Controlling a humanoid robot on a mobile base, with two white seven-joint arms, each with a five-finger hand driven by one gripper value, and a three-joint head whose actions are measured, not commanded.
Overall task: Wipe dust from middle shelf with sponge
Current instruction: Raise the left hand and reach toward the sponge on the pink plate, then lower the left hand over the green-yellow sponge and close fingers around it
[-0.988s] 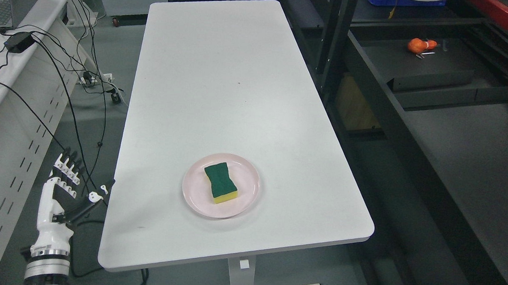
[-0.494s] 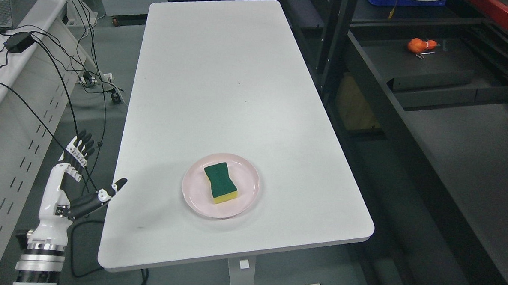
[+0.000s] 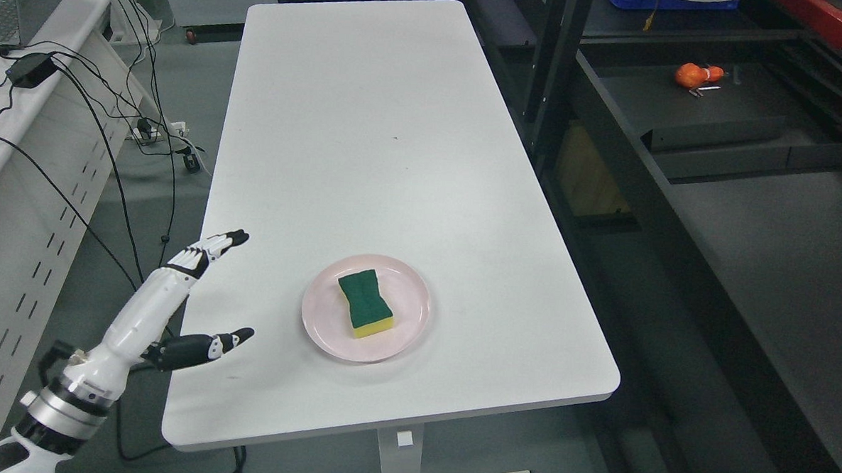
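**Operator:** Where is the sponge, and why is it staged there?

**Technician:** You will find the green-topped, yellow-bodied rectangular sponge (image 3: 365, 304) lying flat, scouring face up, on the round pale pink plate (image 3: 322, 326). The plate sits on the white rectangular tabletop (image 3: 369, 120) near its front edge. In my judgement this keeps the sponge within easy reach of either arm and raised slightly for pickup.

**Operator:** State of the hands?

**Technician:** The white and black left hand (image 3: 176, 304) is at 9 o'clock from the plate, over the tabletop's left edge. Its fingers (image 3: 211, 250) are extended and spread apart from the thumb, holding nothing; you may read this as a pre-grasp posture aimed at the sponge. The right hand is not in view.

**Operator:** Anything obscured?

**Technician:** Yes. The dark metal shelving (image 3: 717, 128) at 2 o'clock is cropped by the frame, so you cannot confirm which level is the middle shelf. Dust is not discernible. A small orange object (image 3: 694, 75) rests there; its identity is unclear.
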